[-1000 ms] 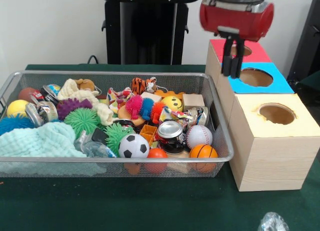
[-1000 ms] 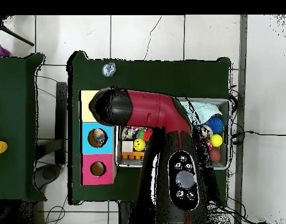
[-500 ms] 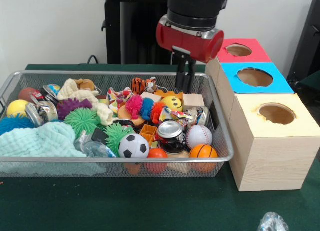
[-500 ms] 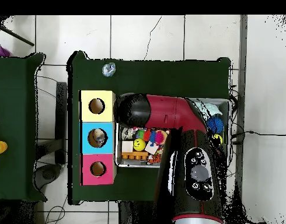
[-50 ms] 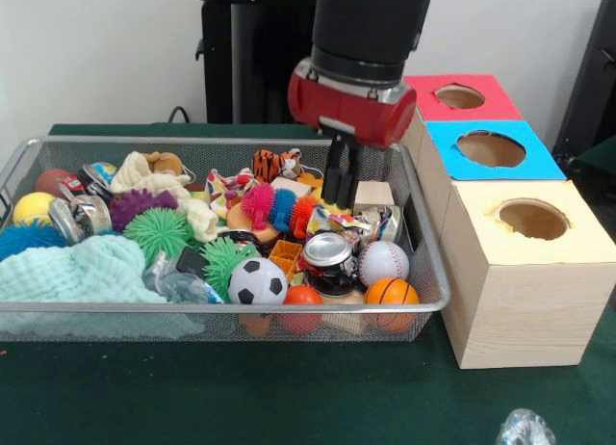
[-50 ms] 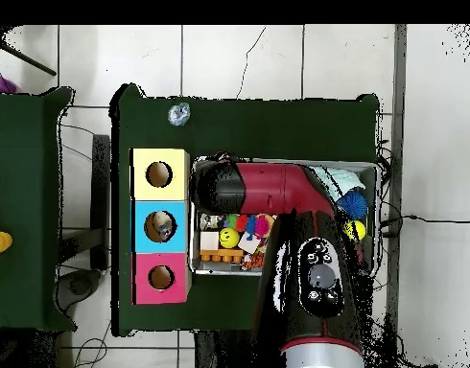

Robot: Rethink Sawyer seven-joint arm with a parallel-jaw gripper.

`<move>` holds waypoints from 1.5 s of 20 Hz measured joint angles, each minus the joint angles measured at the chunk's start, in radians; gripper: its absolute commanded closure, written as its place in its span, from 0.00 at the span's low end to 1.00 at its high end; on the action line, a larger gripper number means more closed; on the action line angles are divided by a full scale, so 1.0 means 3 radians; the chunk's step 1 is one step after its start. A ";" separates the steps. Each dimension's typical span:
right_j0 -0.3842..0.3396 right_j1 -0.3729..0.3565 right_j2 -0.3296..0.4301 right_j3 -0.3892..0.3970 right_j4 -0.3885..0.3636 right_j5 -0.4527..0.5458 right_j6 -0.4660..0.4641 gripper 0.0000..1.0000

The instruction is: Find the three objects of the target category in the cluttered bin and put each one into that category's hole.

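Note:
My gripper (image 5: 342,200) hangs open and empty above the wire bin (image 5: 423,235), its tips just above a yellow smiley ball (image 5: 330,203) near the bin's right end. A wooden cube (image 5: 372,194) sits right beside it. Below lie a crushed can (image 5: 328,252), a baseball (image 5: 383,262), a basketball (image 5: 392,293) and a soccer ball (image 5: 258,281). To the right stand three boxes with holes: red (image 5: 460,96), blue (image 5: 493,148), yellow (image 5: 532,219). In the overhead view the arm (image 6: 268,192) hides the gripper, and a small object shows inside the blue box's hole (image 6: 161,225).
The bin's left half holds a mint cloth (image 5: 77,272), spiky green and purple balls, a yellow ball (image 5: 32,208) and other clutter. A crumpled foil lump (image 5: 526,428) lies on the green table in front of the boxes.
The gripper has moved from above the yellow box's hole leftward over the bin's rim, then down towards the bin's right end. Nothing in the bin has shifted.

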 measured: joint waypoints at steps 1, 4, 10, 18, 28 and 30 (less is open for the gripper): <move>0.0000 0.0029 0.0000 0.0005 -0.0020 -0.0096 0.0000 1.00; 0.0000 0.0109 0.0000 0.0031 -0.0074 -0.0343 0.0000 1.00; 0.0000 0.0216 0.0000 0.0053 -0.0092 -0.0504 0.0000 1.00; -0.0013 0.0263 0.0002 0.0099 -0.0100 -0.0505 0.0000 1.00; -0.0044 0.0080 0.0007 0.0208 -0.0100 -0.0376 0.0000 1.00; -0.0043 0.0042 0.0006 0.0213 -0.0100 -0.0335 0.0000 1.00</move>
